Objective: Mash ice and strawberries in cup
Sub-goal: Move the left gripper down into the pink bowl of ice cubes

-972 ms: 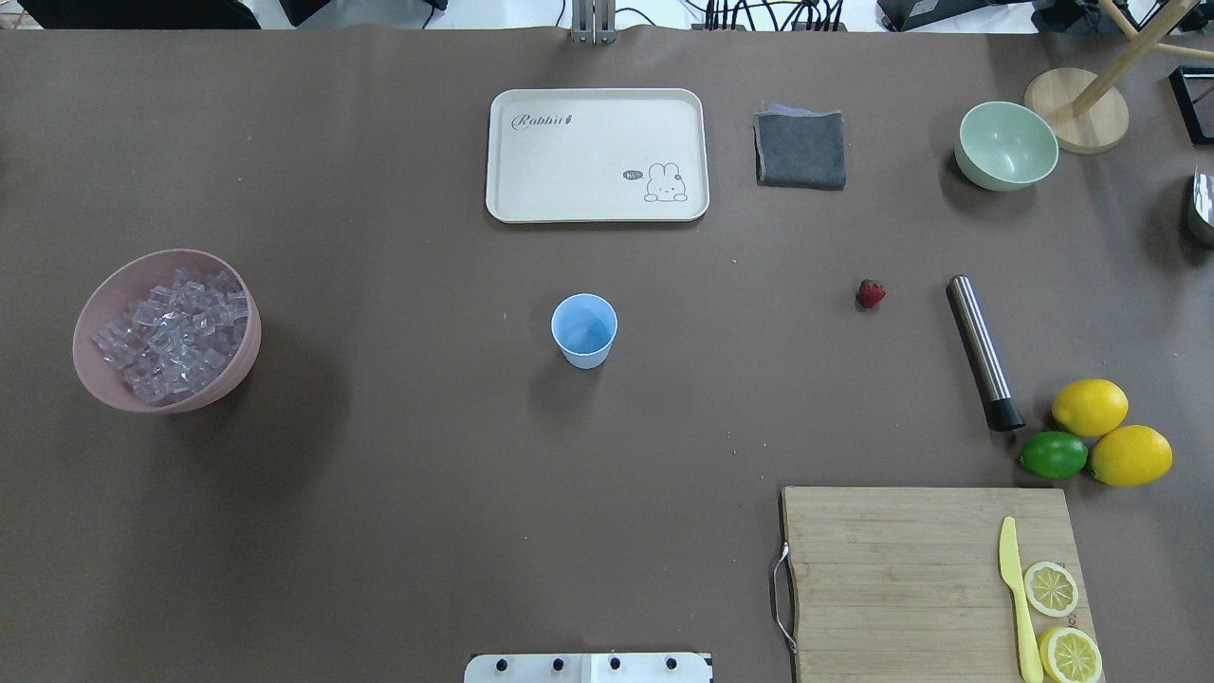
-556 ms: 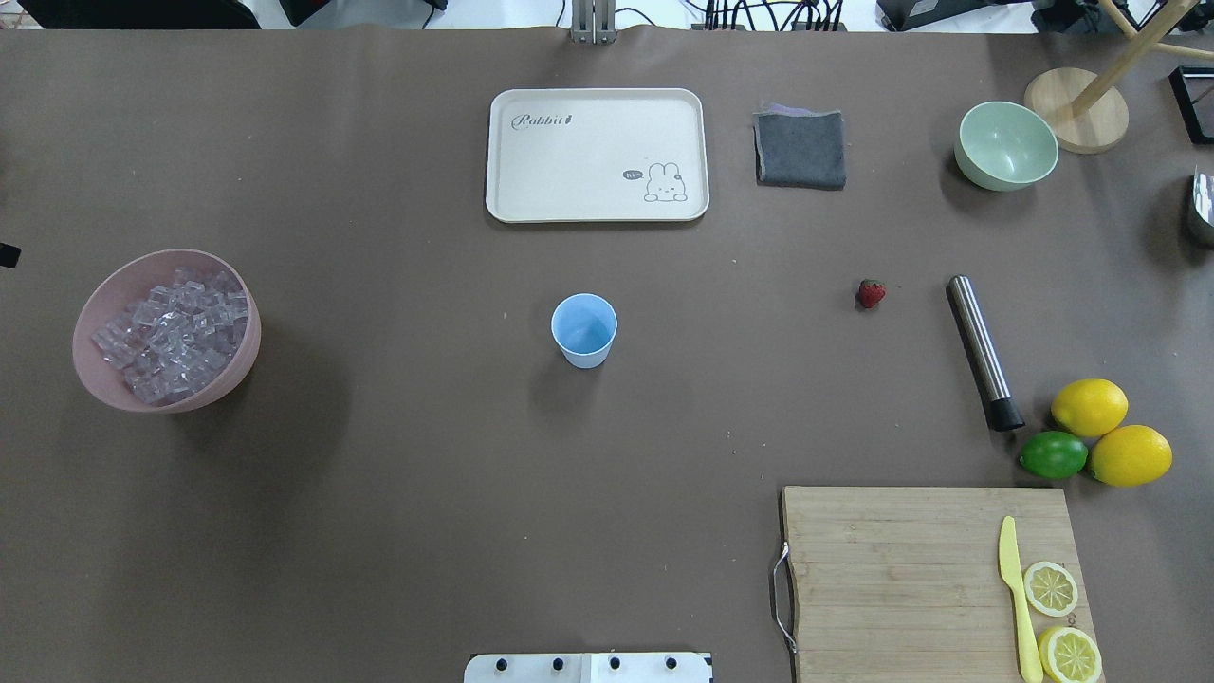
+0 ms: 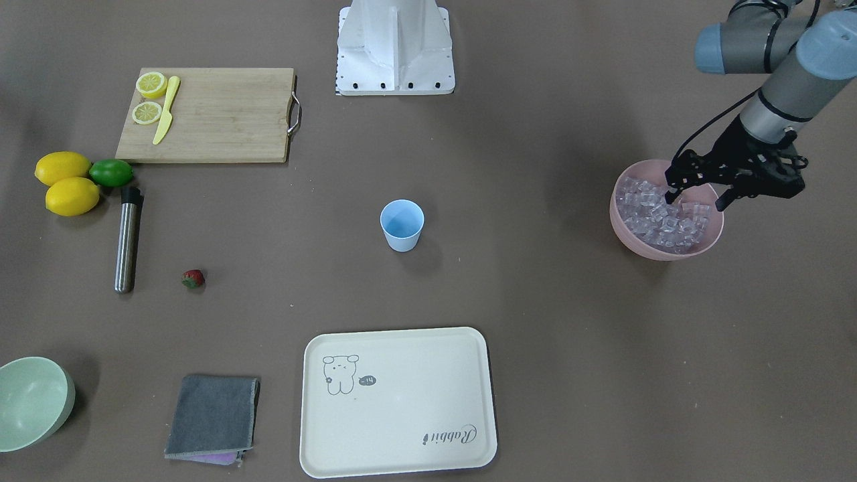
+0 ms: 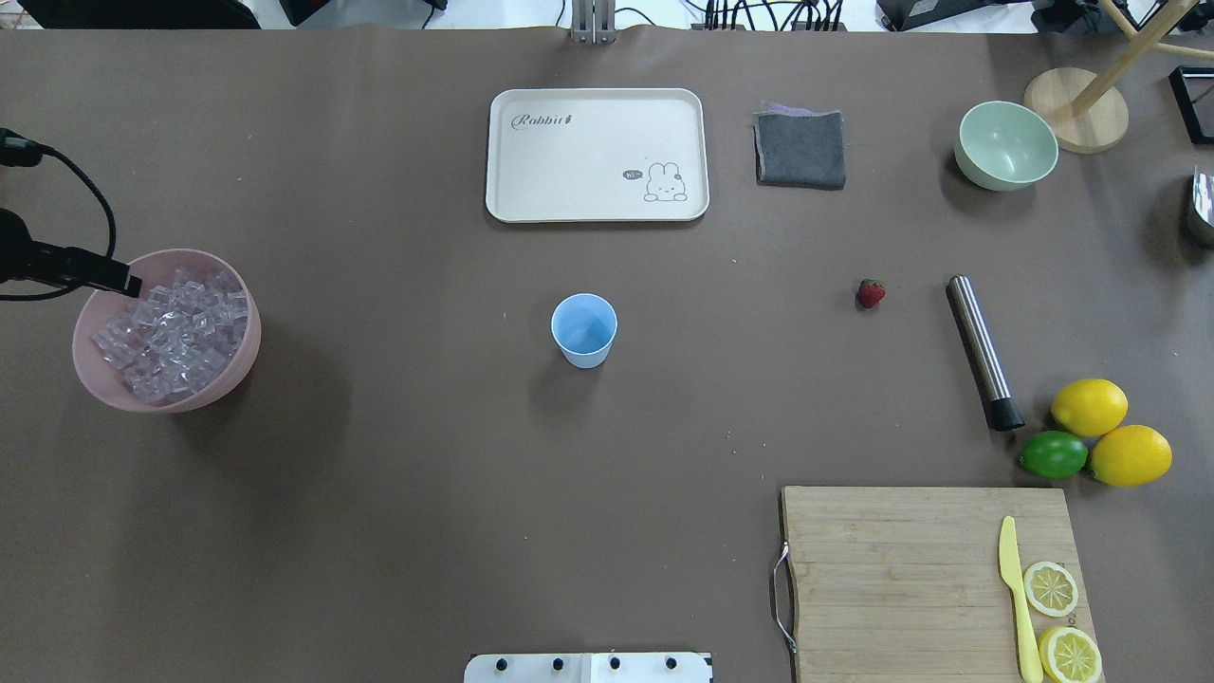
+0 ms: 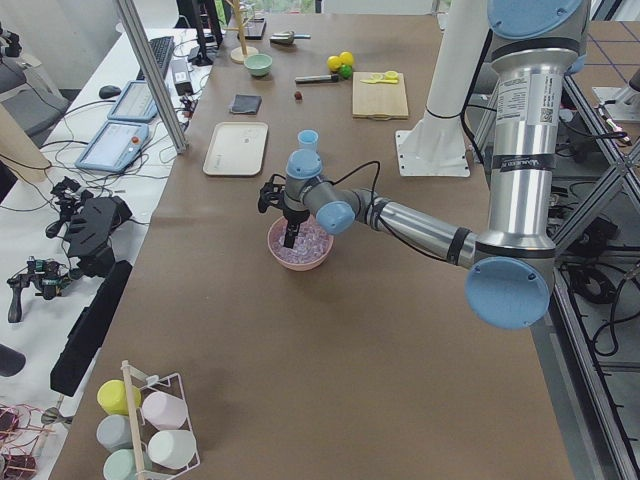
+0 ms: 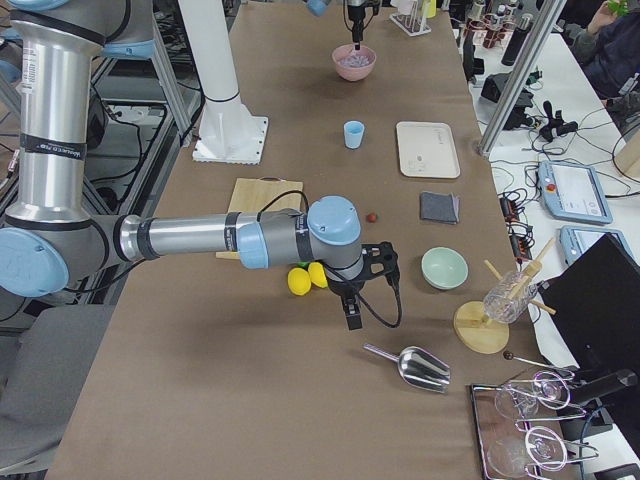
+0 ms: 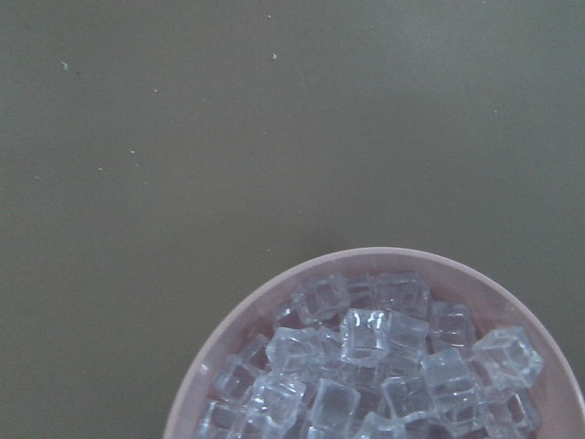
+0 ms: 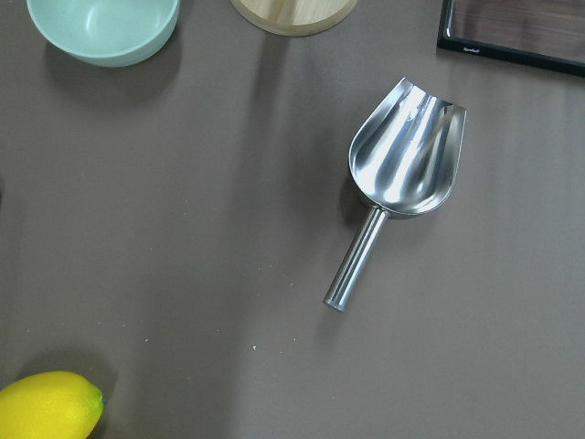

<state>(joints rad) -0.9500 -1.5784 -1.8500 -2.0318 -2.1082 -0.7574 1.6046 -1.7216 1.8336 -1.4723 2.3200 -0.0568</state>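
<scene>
Barely started: the small light-blue plastic cup (image 4: pixel 584 327) sits empty mid-bench, and the little red strawberry (image 4: pixel 871 293) lies well off to its right. The clear ice cubes (image 4: pixel 175 332) fill the pink bowl (image 4: pixel 250 353) far left. The left gripper (image 3: pixel 697 197) hovers over them, jaws apart. The right gripper (image 6: pixel 353 320) waits open and empty.

Cup (image 4: pixel 584 329) sat mid-surface, w/ tray (image 4: pixel 597 156) behind it on the far side. Ice (image 4: pixel 171 337) lay in bowl (image 4: pixel 230 378) at robot's L. Strawberry (image 4: pixel 871 293) lay R of cup, muddler (image 4: pixel 984 351) just beyond. Board (image 4: pixel 892 569), w/ knife (image 4: pixel 1017 598) on it, sat near R.
</scene>
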